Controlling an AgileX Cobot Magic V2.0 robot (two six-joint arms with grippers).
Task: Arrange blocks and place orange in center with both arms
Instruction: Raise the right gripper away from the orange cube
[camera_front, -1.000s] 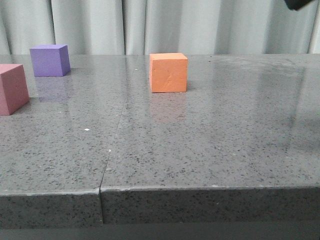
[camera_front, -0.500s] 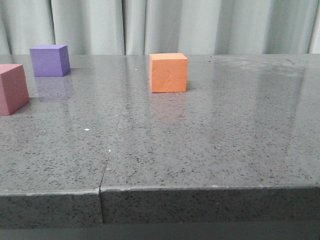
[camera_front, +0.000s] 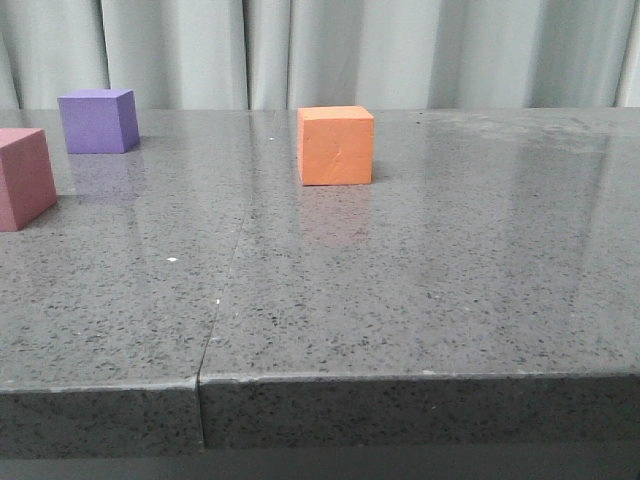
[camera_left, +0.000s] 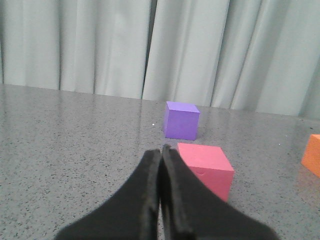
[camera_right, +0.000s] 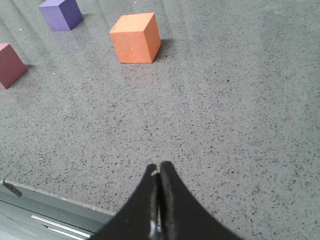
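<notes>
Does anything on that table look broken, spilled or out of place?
Nothing stands out. The orange cube, purple cube and pinkish-red cube all sit flat and apart on the grey table, with no spills. Only a seam runs across the tabletop.

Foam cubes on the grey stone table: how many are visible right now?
3. The orange foam cube sits near the middle, the purple foam cube far left at the back, the pinkish-red foam cube at the left edge, partly cropped.
</notes>
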